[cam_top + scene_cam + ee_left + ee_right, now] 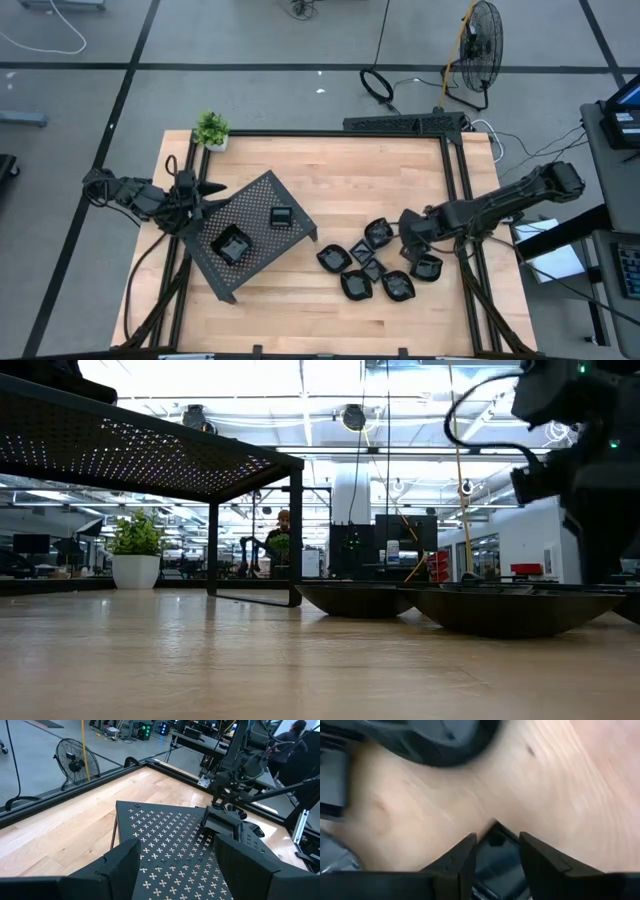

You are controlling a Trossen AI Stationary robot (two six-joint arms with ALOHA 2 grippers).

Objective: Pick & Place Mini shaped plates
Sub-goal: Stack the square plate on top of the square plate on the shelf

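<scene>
Several glossy black mini plates (pixel 372 262) lie in a cluster on the wooden table at the right; they also show in the low view (pixel 520 610). Two more plates (pixel 232 245) (pixel 281 216) rest on the dark perforated tray (pixel 255 210), which stands on legs at the left. My right gripper (pixel 410 236) is down in the cluster, part open over one plate (pixel 496 851). My left gripper (pixel 210 193) waits open and empty at the tray's left corner, and its wrist view (pixel 175 865) looks across the tray (pixel 170 835). My right gripper has its two fingers apart over a mini plate, with the plate's corner (pixel 495 831) sticking out past the fingertips. The fingers point down at the table from above. Whether the plate is lifted clear of the wood I cannot tell.
A potted plant (pixel 211 130) stands at the table's far left corner. Black frame rails (pixel 455 180) run along the table's edges. Bare wood lies between the tray and the plate cluster (pixel 350 190). A person (pixel 283 530) stands far behind the table.
</scene>
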